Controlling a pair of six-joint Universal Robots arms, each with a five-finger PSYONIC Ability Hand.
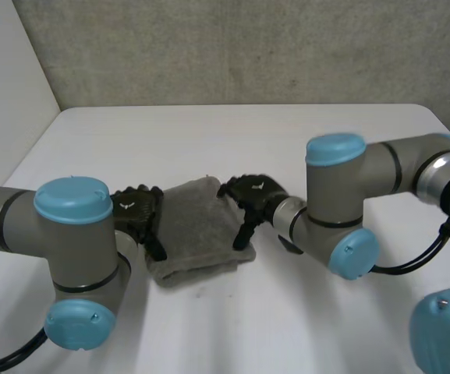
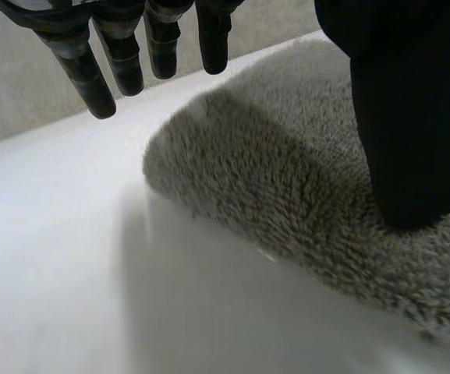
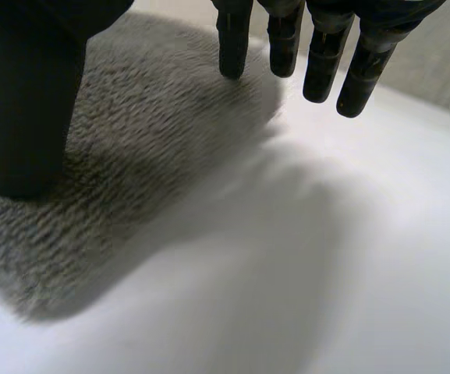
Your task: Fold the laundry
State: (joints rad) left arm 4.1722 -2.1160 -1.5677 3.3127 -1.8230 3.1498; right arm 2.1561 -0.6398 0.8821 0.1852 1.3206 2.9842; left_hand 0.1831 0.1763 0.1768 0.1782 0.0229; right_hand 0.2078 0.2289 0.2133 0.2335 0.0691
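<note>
Folded grey towel (image 1: pixel 197 227) lies mid-tabletop (image 1: pixel 209 132), nearer the front edge. Left hand (image 1: pixel 139 212) sits at its left edge and right hand (image 1: pixel 252 196) at its right, both with fingers straight and clamping nothing, thumbs on the pile. Risk: a dragging thumb could pull the fold open.

1. The setting is looking like a robotics lab or test cell rather than a home.
2. A plain white tabletop (image 1: pixel 232 140) is serving as the work surface, carrying one grey towel (image 1: pixel 197 230).
3. A rough grey wall (image 1: pixel 248 47) is running behind it, and a smooth white panel (image 1: pixel 6 78) is closing off one side.
4. A grey left arm (image 1: pixel 69 234) and right arm (image 1: pixel 349 195), both with light-blue caps, are reaching in over the tabletop.
</note>
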